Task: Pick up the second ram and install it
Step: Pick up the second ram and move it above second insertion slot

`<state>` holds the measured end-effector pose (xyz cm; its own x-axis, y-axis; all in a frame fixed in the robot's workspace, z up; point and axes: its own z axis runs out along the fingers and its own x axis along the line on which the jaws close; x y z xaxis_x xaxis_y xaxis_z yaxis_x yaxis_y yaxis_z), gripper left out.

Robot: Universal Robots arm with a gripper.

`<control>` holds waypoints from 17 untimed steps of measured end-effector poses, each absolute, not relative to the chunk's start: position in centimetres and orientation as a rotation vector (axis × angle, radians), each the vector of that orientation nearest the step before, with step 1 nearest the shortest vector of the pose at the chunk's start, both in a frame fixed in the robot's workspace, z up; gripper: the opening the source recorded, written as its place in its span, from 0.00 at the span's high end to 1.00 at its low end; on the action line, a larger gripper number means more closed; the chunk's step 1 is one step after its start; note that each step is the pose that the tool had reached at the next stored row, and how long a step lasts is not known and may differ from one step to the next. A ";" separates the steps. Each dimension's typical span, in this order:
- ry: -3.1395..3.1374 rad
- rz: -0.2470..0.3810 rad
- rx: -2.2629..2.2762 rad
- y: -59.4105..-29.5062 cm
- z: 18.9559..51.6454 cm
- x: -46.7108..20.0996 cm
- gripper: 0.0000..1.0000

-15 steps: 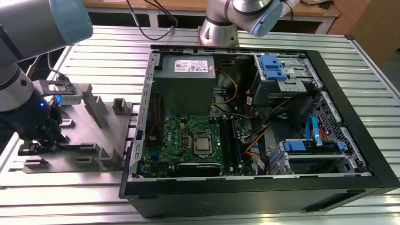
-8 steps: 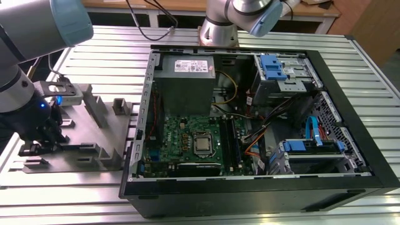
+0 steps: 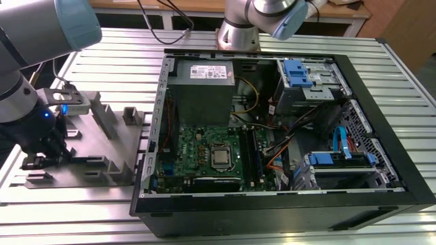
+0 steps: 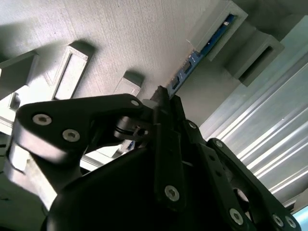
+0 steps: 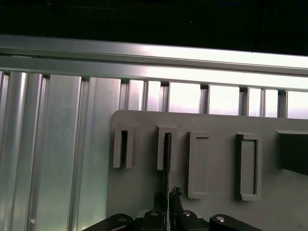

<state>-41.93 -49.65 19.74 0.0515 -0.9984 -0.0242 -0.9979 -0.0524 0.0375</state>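
Second wrist view shows the fingers (image 4: 166,130) closing on the second ram (image 4: 192,61), standing on edge in its rack (image 4: 96,29) so they can pinch its flat faces

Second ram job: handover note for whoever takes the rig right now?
Gripper: closing on the near end of the ram, over the gray tray at the exterior view's left.
Ram: standing on edge, far end inside its holder on the tray.
Computer case: open, memory slots beside the processor socket.
Done: fingers around the ram.
Not yet done: ram gripped, ram out of the holder, ram seated in a slot.
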 end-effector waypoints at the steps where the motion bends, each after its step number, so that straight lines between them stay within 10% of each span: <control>1: -2.155 -0.068 2.270 -49.7 19.7 -41.9 0.88; 17: -2.156 -0.070 2.271 -49.8 19.7 -41.9 0.88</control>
